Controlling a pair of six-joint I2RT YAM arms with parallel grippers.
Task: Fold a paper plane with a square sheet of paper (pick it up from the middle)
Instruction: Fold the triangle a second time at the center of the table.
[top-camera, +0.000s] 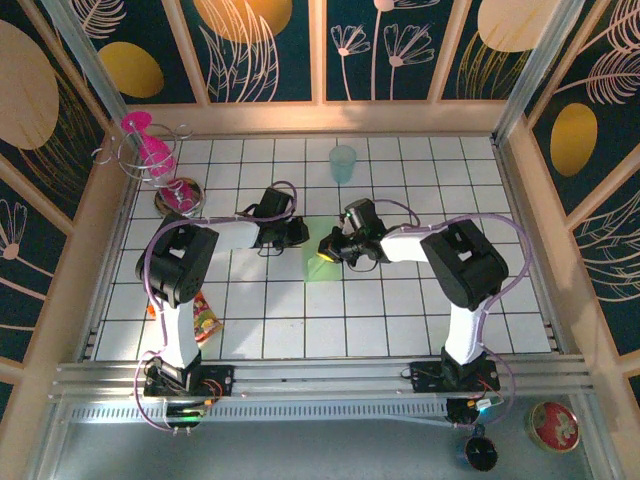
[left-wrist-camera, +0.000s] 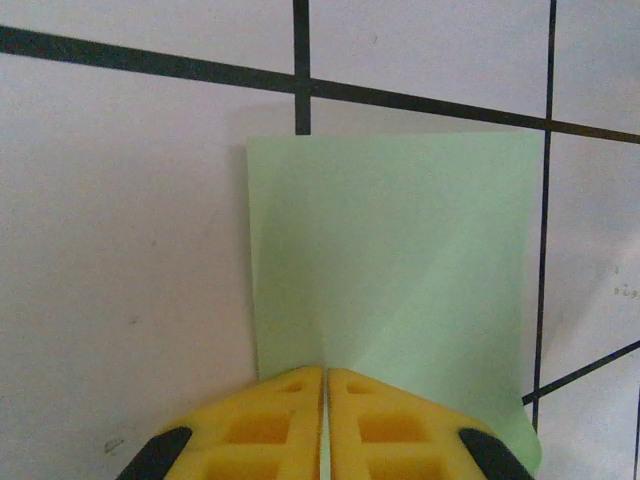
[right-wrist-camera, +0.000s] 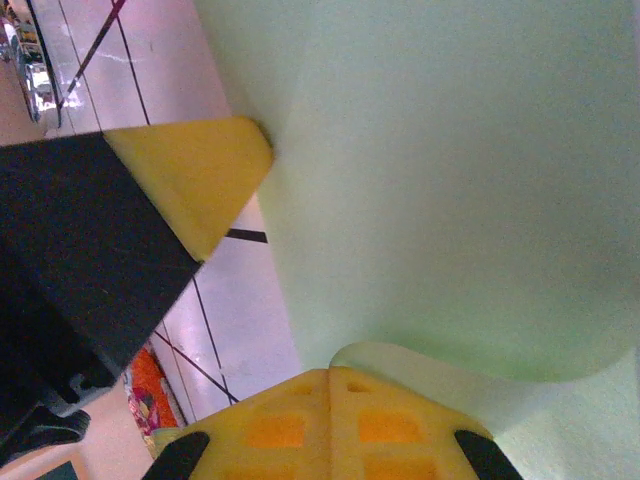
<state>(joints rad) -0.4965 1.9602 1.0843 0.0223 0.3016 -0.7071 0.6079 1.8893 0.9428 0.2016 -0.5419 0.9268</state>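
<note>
Well, the sheet (top-camera: 322, 262) lies mid-frame on the table (top-camera: 400, 320), thin, floppy, easily creased. Left pincer (left-wrist-camera: 326, 372) and right pincer (right-wrist-camera: 330, 372) are both pinched shut on its edges; I'd grip near the middle crease.

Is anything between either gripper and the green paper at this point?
Nothing visible stands in the way: the left gripper and the right gripper are each shut on an edge of the paper.
</note>
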